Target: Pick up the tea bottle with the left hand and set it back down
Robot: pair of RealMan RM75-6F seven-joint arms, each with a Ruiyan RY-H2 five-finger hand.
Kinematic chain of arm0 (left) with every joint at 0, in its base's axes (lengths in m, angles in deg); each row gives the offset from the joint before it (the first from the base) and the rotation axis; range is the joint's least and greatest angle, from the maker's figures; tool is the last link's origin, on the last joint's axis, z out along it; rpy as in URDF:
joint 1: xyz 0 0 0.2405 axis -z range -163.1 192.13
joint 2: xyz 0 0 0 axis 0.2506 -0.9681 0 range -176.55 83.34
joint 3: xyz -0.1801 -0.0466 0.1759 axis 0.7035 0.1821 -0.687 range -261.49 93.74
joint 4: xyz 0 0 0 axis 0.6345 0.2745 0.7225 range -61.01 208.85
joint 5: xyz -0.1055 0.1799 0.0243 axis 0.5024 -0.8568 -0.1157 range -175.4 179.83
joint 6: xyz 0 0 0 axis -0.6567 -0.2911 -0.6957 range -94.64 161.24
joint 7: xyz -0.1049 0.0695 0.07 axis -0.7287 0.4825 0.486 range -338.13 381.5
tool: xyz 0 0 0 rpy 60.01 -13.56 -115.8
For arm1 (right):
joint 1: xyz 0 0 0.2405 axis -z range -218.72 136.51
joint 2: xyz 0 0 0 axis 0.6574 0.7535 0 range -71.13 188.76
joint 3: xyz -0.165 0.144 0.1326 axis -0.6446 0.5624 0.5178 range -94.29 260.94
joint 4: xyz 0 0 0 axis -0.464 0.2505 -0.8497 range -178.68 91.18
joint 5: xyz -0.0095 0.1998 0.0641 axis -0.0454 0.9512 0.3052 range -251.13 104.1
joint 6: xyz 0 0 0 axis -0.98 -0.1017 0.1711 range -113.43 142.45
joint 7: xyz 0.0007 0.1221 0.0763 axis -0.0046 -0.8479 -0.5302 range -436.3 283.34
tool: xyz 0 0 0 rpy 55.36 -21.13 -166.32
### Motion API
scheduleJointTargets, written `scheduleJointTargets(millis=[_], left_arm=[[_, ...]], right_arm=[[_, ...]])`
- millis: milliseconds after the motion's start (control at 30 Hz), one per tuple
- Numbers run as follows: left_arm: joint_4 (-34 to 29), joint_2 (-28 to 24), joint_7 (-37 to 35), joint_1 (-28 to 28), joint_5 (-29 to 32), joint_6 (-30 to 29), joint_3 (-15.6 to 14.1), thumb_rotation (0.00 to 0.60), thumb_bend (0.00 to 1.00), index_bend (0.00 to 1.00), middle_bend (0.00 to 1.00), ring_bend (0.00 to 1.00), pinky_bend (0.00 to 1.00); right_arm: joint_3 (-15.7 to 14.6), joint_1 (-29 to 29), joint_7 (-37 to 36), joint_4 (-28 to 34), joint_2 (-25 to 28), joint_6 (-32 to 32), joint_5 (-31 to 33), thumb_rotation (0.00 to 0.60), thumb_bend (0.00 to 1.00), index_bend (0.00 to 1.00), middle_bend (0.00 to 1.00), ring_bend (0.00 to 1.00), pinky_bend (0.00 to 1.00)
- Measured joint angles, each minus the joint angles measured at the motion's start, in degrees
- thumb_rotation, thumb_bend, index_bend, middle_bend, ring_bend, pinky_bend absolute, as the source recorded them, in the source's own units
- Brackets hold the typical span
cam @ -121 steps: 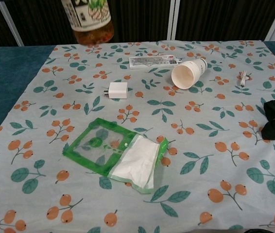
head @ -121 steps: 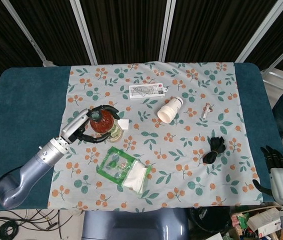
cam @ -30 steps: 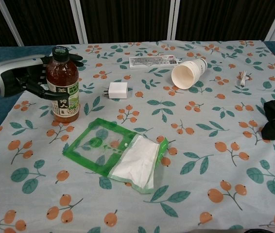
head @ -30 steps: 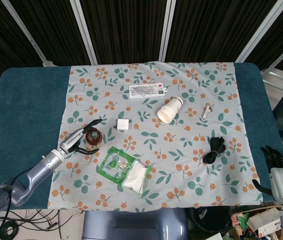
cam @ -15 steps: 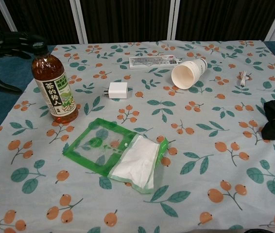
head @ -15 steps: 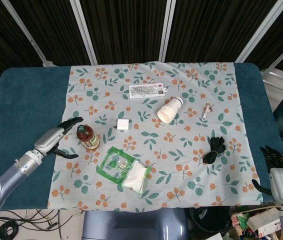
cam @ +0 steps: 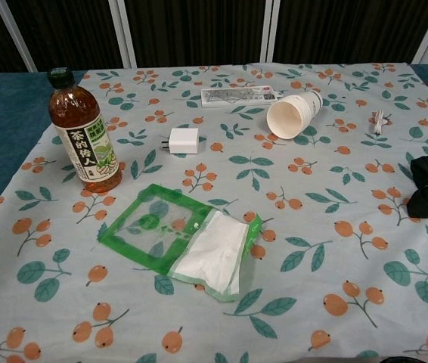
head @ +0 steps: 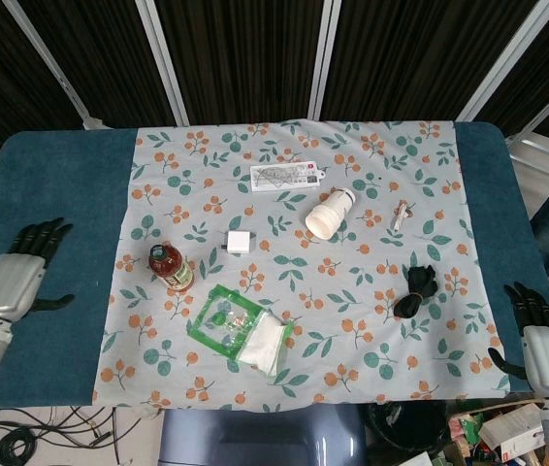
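Note:
The tea bottle [head: 169, 267] [cam: 82, 133], amber with a green cap and a green-white label, stands upright on the floral cloth [head: 381, 146], left of the white charger. Nothing touches it. My left hand [head: 17, 277] hovers over the bare blue table far to the left of the bottle, its fingers spread and holding nothing. At the table's right front corner sits my right hand [head: 541, 340], fingers apart and empty. The chest view shows neither hand.
A white charger [head: 239, 242], a green-edged pouch [head: 241, 328], a tipped paper cup [head: 329, 214], a flat packet [head: 287, 176], a small cable [head: 401, 213] and a black bundle [head: 416, 288] lie on the cloth. A person's arm shows at the right edge.
My left hand set the bottle down on the cloth, let go, and has pulled far away to the left. The bottle now stands alone. The right hand stayed still.

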Motion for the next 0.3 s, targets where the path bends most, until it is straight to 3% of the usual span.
scheduleJointTargets(millis=[133,300], left_arm=[[-0.7,1.3,4.2,-5.4,1.6,-7.1,0.0,0.600,0.13,0.00,0.00,0.00,0.04],[1.2,3.3,-0.6,-9.7,-0.4,-12.6,-0.4,0.600,0.13,0.00,0.00,0.00,0.03]], right_arm=[[0.0,0.0,-0.2,-0.3,-0.1,-0.5,-0.6,0.600,0.13,0.00,0.04,0.06,0.15],[-0.1,0.0,-0.7,-1.2,-0.3,-1.0,-1.7,0.600,0.13,0.00,0.04,0.06,0.15]])
